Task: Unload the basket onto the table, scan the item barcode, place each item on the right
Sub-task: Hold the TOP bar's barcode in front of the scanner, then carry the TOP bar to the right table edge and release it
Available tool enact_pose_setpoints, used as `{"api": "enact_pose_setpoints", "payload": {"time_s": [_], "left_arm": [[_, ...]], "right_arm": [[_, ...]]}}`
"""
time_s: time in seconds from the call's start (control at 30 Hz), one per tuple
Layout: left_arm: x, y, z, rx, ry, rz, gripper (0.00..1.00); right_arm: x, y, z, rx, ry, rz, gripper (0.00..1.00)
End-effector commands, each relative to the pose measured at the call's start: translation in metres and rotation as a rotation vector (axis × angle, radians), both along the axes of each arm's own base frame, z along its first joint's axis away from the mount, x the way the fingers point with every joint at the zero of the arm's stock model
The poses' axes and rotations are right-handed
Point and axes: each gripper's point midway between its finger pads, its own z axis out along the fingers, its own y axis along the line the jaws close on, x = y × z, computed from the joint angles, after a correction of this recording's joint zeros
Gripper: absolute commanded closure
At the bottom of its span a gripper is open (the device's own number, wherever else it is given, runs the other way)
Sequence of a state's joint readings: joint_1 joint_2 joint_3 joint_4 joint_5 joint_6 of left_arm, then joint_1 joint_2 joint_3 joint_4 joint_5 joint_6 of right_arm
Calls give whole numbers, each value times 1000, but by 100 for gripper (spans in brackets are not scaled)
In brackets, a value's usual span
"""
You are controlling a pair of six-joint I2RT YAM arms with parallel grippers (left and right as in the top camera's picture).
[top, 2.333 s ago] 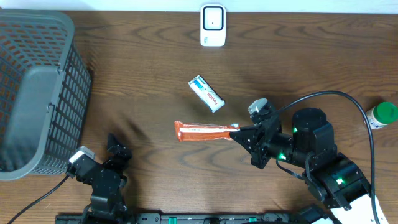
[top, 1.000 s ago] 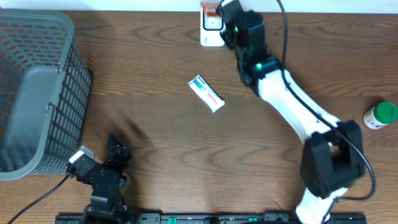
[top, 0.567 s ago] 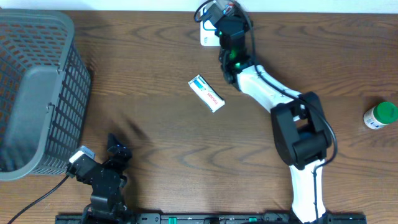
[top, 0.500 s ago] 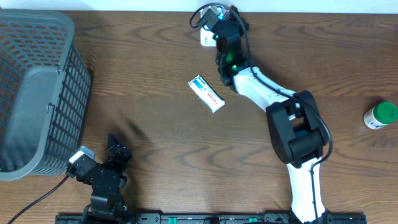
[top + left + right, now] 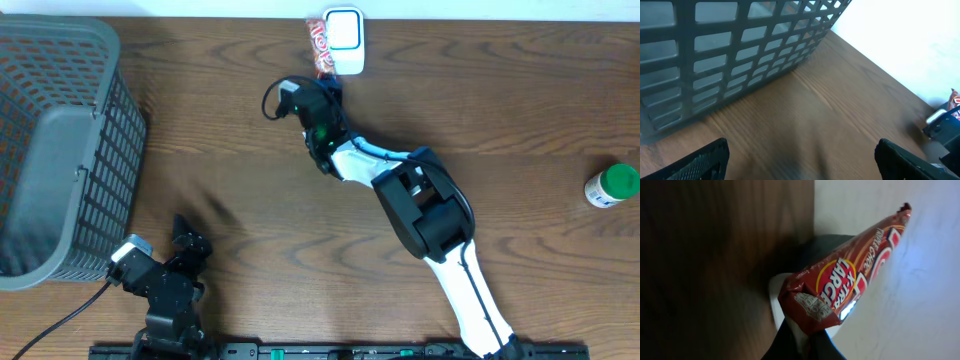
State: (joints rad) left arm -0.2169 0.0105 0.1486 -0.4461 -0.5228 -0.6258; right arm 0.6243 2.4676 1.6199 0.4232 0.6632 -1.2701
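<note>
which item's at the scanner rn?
The red snack bar, held in the right gripper beside the white scanner; the green-capped bottle sits far right.

Red snack bar (image 5: pixel 319 45) seemingly held against white scanner (image 5: pixel 346 36).

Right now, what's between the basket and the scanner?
Bare table, then the red snack packet right beside the scanner, pinched in the right gripper; the overhead view shows it.

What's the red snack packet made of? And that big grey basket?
The snack packet looks like thin plastic film, glossy: it shines where light hits it and its crimped end is crinkled. The basket looks like hard moulded plastic, matt grey: its walls are a stiff grid of even oblong holes. Neither is certain from looks alone.
</note>
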Motion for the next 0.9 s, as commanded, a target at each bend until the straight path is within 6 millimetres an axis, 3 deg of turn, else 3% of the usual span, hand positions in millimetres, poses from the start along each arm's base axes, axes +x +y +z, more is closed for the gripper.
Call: {"api": "enact_pose_setpoints", "payload": {"time_s": [0.0, 0.17, 0.33, 0.47, 0.67, 0.87], "left_arm": [[-3, 2, -10, 10, 35, 7, 7], [-3, 2, -10, 10, 35, 7, 7], [-3, 2, -10, 10, 35, 7, 7], [-3, 2, -10, 10, 35, 7, 7], [-3, 2, -10, 10, 35, 7, 7], [-3, 2, -10, 10, 35, 7, 7]], "right_arm": [[5, -9, 12, -2, -29, -37, 99], [8, -18, 21, -27, -67, -76, 99], [16, -20, 69, -48, -227, -96, 99], [20, -34, 90, -122, -249, -111, 99], [22, -81, 143, -103, -310, -269, 99], [11, -137, 227, -63, -356, -384, 99]]}}
